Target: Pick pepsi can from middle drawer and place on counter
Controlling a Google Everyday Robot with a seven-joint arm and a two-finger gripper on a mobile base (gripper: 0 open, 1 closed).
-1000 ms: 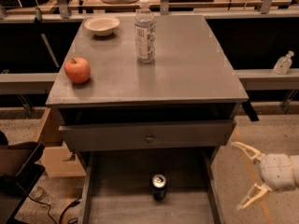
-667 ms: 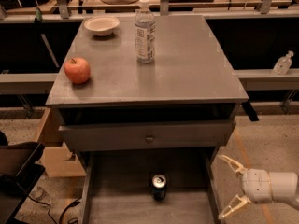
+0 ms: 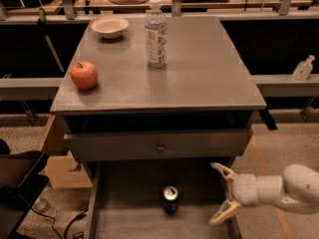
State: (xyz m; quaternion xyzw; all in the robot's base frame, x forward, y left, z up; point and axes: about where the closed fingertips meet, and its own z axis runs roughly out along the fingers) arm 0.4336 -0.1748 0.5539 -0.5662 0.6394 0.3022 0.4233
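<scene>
The pepsi can (image 3: 170, 199) stands upright on the floor of the open middle drawer (image 3: 124, 218), near its middle; I see its silver top and dark body. My gripper (image 3: 219, 193) is open, its two pale fingers spread one above the other and pointing left. It hovers at the drawer's right wall, to the right of the can and apart from it. The counter (image 3: 199, 78) is the flat grey top of the cabinet above.
On the counter stand a clear water bottle (image 3: 156, 34), a red apple (image 3: 83, 74) and a white bowl (image 3: 109, 27). The shut top drawer front with its knob (image 3: 160, 147) hangs over the open drawer. A cardboard box (image 3: 57, 158) sits at the left on the floor.
My gripper has moved left from beside the cabinet to the drawer's right wall, closer to the can. The can has not moved.
</scene>
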